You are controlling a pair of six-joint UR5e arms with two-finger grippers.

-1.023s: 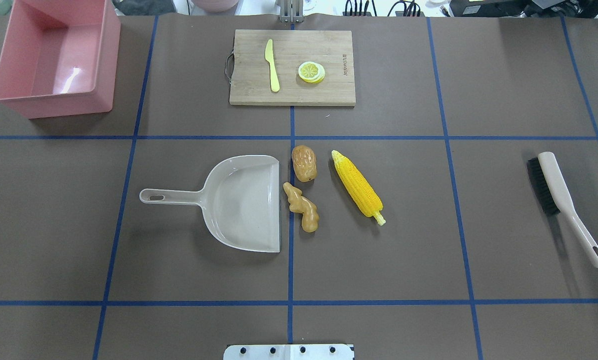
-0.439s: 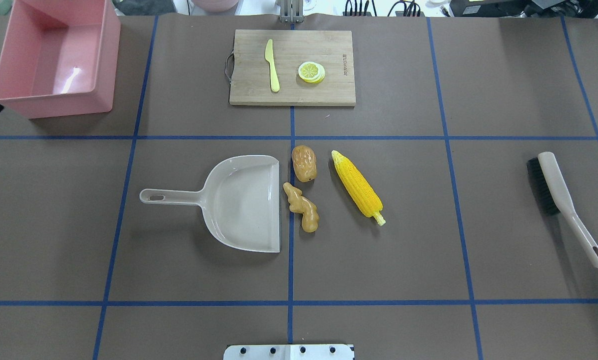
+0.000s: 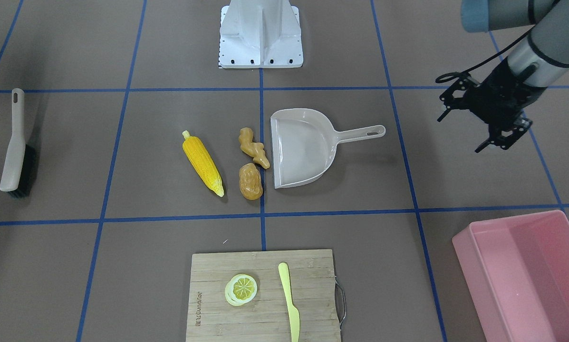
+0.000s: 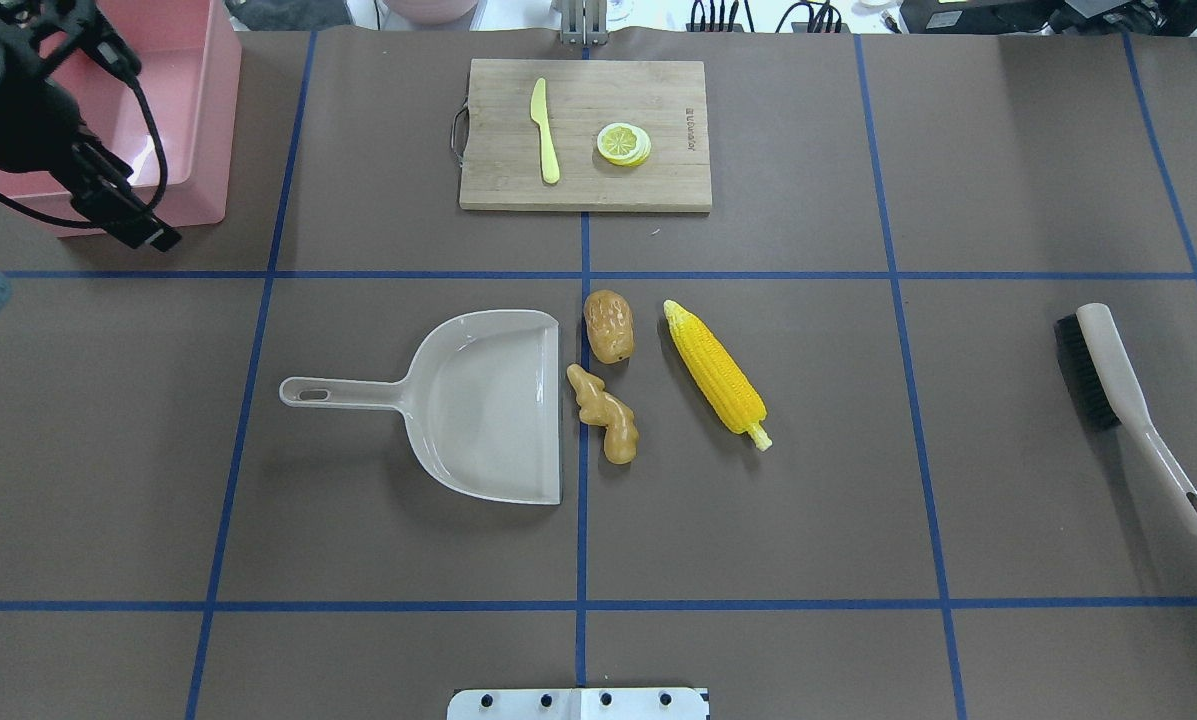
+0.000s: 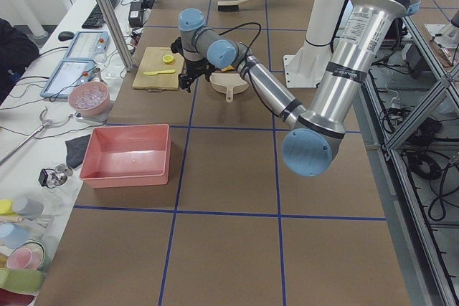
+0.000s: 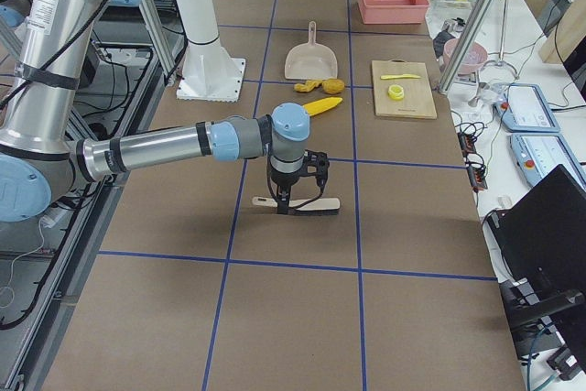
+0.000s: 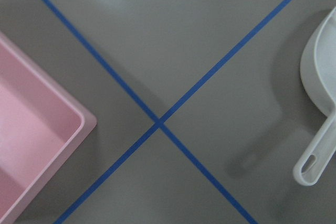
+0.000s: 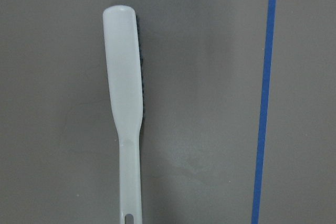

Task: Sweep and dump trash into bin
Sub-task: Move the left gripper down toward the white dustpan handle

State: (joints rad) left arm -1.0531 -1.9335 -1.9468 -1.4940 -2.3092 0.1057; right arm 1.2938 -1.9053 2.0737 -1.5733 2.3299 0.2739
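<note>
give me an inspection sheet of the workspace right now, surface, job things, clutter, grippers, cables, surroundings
surface: table covered in brown sheet with a blue tape grid; no spills seen
job's things: corn cob, ginger root and potato piece lie on the table by the open mouth of the dustpan, none in it; bin upright, nothing seen inside; brush lies flat
clutter: cutting board with knife and lemon slice
grippers: left gripper open, empty, above the table near the bin; right gripper over the brush, cannot tell
cables: black cable loops at the left wrist
surroundings: benches with screens and bowls
</note>
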